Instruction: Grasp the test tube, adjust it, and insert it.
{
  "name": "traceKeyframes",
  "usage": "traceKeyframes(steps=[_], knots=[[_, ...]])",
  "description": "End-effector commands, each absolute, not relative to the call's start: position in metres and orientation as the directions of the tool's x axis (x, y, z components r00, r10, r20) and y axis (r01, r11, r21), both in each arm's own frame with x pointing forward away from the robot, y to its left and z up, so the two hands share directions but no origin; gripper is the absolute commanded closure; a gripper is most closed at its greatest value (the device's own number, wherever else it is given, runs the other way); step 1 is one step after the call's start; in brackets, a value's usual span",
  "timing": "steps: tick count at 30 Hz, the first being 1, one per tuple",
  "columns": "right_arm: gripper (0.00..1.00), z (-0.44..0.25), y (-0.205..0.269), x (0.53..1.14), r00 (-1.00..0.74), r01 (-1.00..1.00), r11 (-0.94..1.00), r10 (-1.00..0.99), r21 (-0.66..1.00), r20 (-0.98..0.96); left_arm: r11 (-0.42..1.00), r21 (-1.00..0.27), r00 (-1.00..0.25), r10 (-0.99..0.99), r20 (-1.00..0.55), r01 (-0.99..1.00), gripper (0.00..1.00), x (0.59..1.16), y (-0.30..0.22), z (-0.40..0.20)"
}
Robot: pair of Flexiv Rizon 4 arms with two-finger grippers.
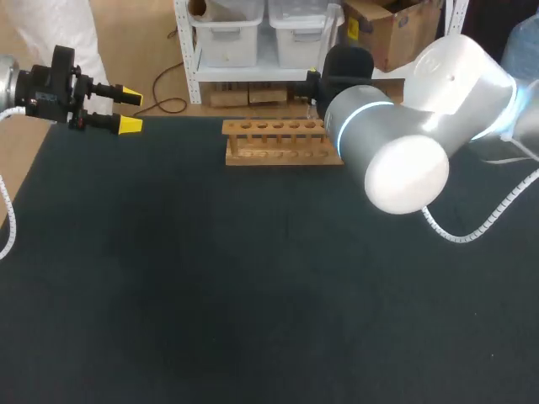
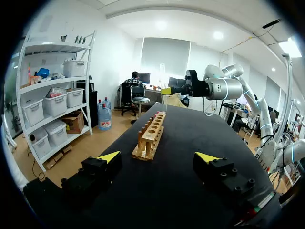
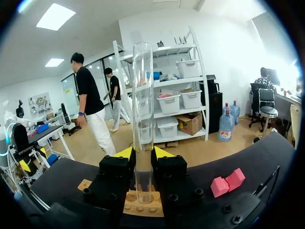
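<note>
The right end effector [image 3: 143, 153] is gripping the clear test tube [image 3: 143, 95] between its two yellow-tipped fingers, which are closed narrowly on the glass from both sides, low on the tube. The tube is standing upright, with most of its length rising above the fingers. Its lower end is hanging over the wooden rack [image 3: 129, 196] directly beneath. In the right wrist view that end seems to be reaching the rack's top, though whether it is actually entering a hole is hard to tell. The rack is sitting at the far edge of the dark table [image 1: 253, 295], slightly right of the middle, with its row of holes running left to right. In the head view the right arm [image 1: 404, 143] is coming in from the right and is covering most of its own end effector at the rack's right end. The left end effector [image 1: 129, 111] is hovering over the table's far left corner, well apart from the rack. Its fingers are standing wide open with nothing between them, and it is pointing along the row of holes toward the right arm.
</note>
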State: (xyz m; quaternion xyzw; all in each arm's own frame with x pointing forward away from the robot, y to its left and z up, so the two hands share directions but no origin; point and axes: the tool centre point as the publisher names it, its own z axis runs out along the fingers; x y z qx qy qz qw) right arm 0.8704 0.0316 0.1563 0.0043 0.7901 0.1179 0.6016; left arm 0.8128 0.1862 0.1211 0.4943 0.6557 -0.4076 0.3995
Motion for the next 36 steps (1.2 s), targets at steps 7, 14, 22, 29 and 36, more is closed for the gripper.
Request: traceKeyframes(steps=[7,14,22,29,36], knots=[[1.0,0.15,0.03,0.875,-0.241,-0.174,0.973,0.109,0.153,-0.964,0.179,-0.136,-0.189,0.321,-0.928,0.974,0.0,0.812,0.186,0.12],[1.0,0.144,0.03,0.879,-0.237,-0.176,0.974,0.096,0.14,-0.967,0.179,-0.136,-0.189,0.321,-0.928,0.974,0.0,0.812,0.186,0.12],[1.0,0.139,0.031,0.882,-0.239,-0.178,0.973,0.101,0.146,-0.966,0.179,-0.136,-0.189,0.321,-0.928,0.974,0.0,0.812,0.186,0.12],[1.0,0.137,0.033,0.882,-0.244,-0.18,0.971,0.108,0.154,-0.964,0.179,-0.136,-0.189,0.321,-0.928,0.974,0.0,0.812,0.186,0.12],[1.0,0.13,0.034,0.882,-0.25,-0.182,0.97,0.111,0.159,-0.962,0.179,-0.136,-0.189,0.321,-0.928,0.974,0.0,0.812,0.186,0.12]])
